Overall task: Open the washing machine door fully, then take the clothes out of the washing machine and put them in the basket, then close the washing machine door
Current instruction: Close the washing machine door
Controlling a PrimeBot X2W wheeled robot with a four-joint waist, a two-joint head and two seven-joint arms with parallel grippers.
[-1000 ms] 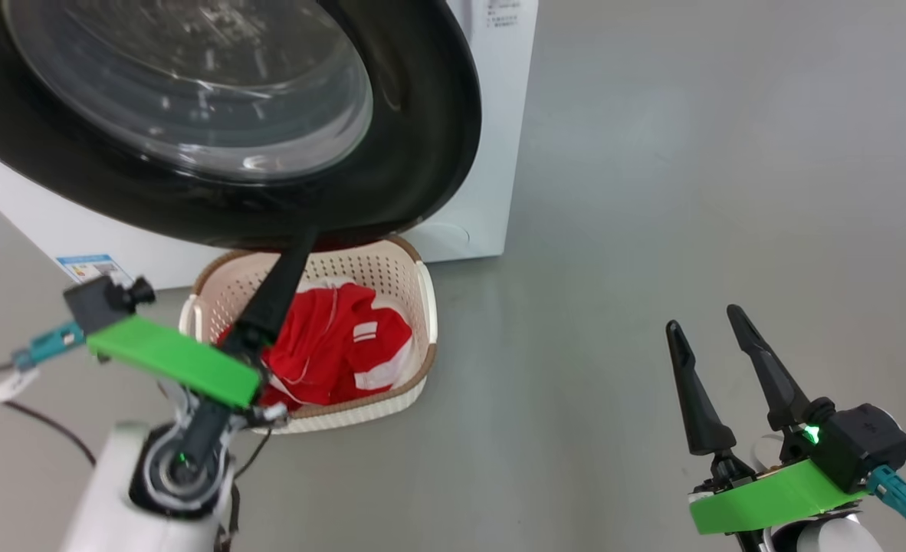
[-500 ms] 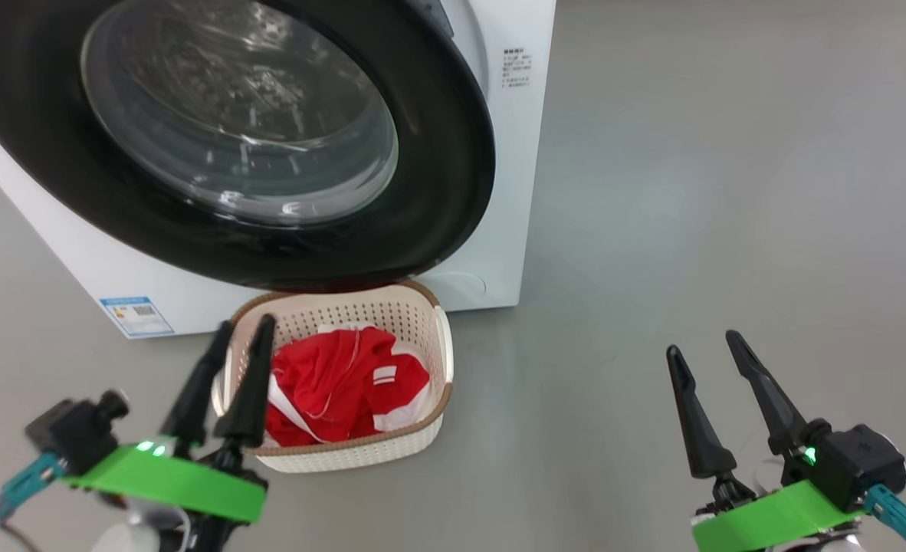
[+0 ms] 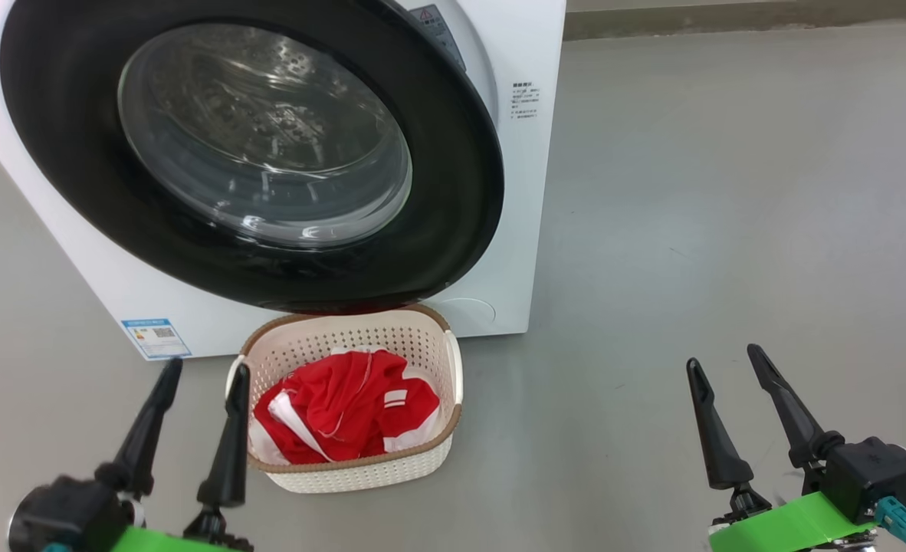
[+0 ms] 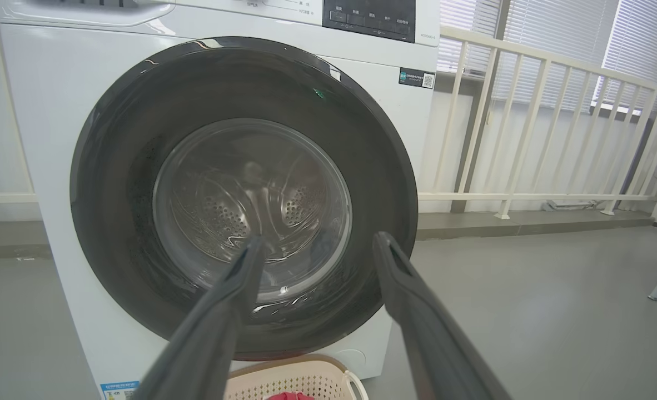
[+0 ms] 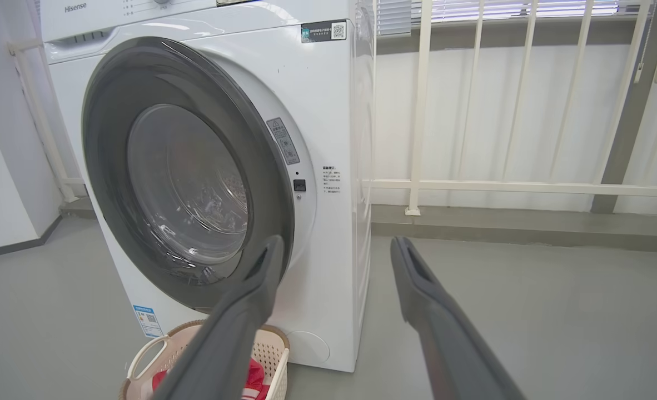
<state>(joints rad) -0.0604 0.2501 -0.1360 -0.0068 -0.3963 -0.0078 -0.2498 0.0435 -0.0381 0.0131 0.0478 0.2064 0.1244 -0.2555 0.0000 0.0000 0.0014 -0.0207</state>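
Your left gripper [image 3: 208,365] and right gripper [image 3: 723,355] hang empty, both spread wide, before the washing machine [image 3: 112,280]. The red clothes [image 3: 346,418] lie in the basket [image 3: 361,474] below its black door [image 3: 453,192].

Washing machine [image 3: 526,192]: one.
Washing machine door [image 3: 453,230]: one, with one glass window [image 3: 269,138].
Basket [image 3: 361,475]: one, with two side handles [image 3: 457,366].
Clothes [image 3: 346,414]: one red heap; number of garments cannot be told.
Grippers: two, the left gripper [image 3: 208,365] and the right gripper [image 3: 723,356], two fingers [image 3: 786,406] each.
Blue label [image 3: 155,338]: one.
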